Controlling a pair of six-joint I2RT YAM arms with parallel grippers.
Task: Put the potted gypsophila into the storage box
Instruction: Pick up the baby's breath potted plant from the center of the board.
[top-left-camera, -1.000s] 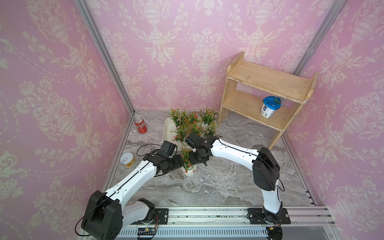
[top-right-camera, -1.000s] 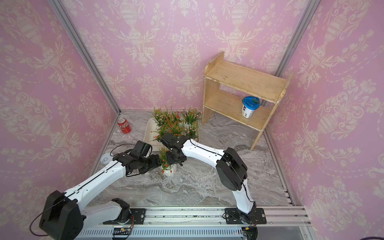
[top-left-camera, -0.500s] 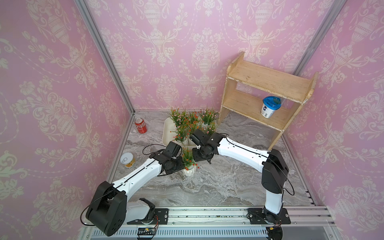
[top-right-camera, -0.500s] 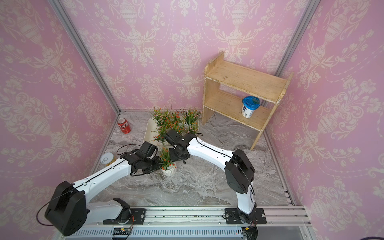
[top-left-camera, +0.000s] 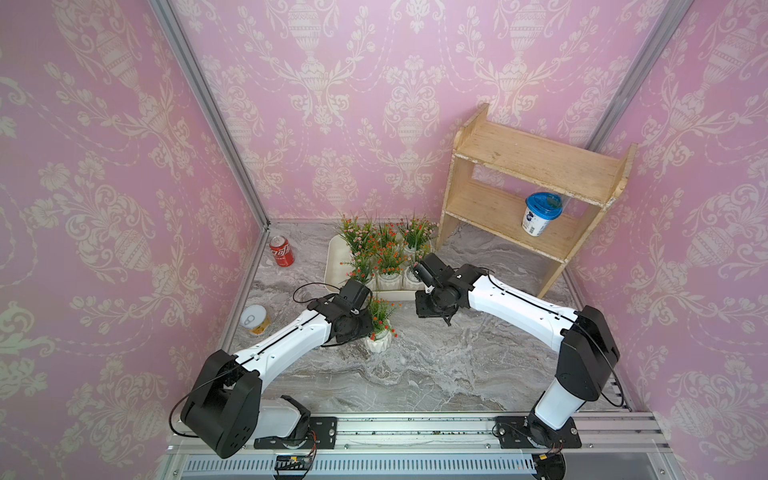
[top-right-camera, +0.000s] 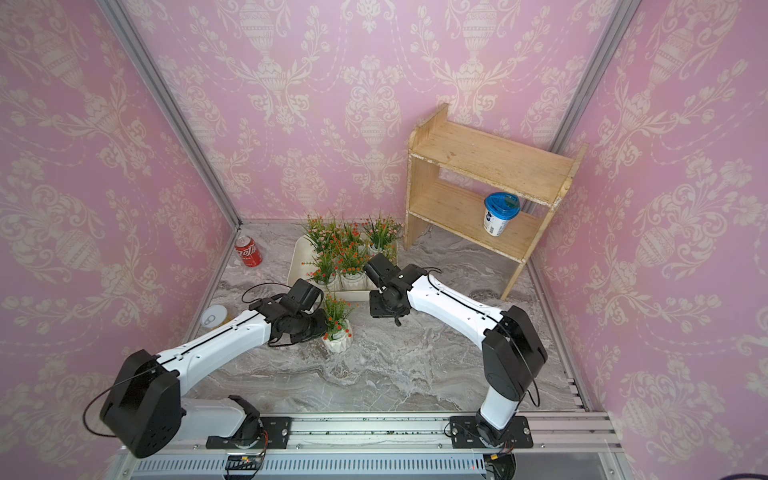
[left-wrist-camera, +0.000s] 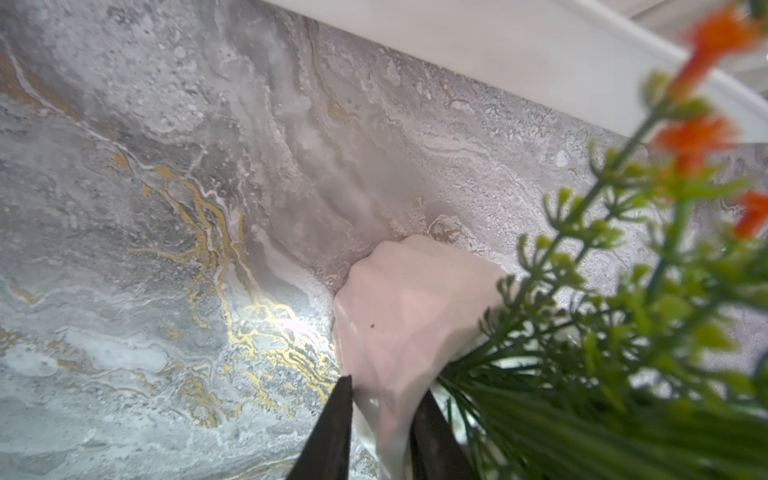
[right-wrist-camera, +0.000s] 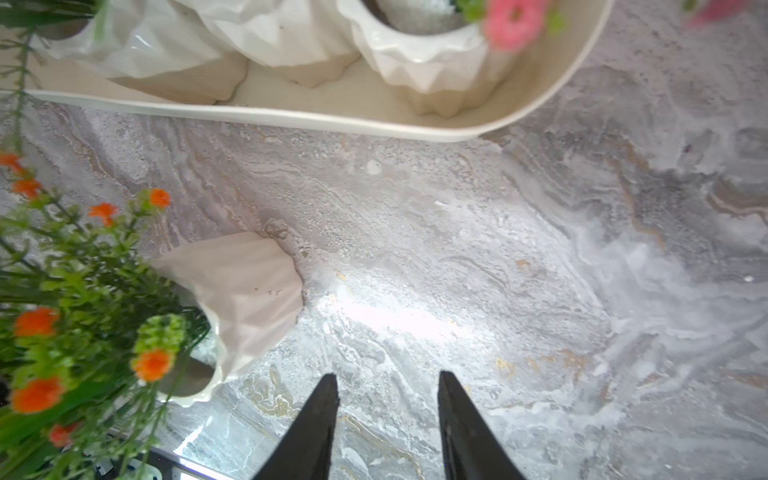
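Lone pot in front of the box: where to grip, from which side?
Take the pot by its ribbed wall at the rim, coming low from the side of the left arm. It stands upright and its sprigs fan wide above, so a top-down approach would likely crush them. The left pincer straddles that wall, seemingly closed on it.

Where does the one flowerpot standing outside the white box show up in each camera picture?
A top view: orange-flowered pot near the middle, on the marble just in front of the storage box.
A top view: same spot, a little left of middle.
Left wrist: lower middle, between the fingers of the left gripper.
Right wrist: lower left.
Shared landmark: the storage box's cream rim, in all four.
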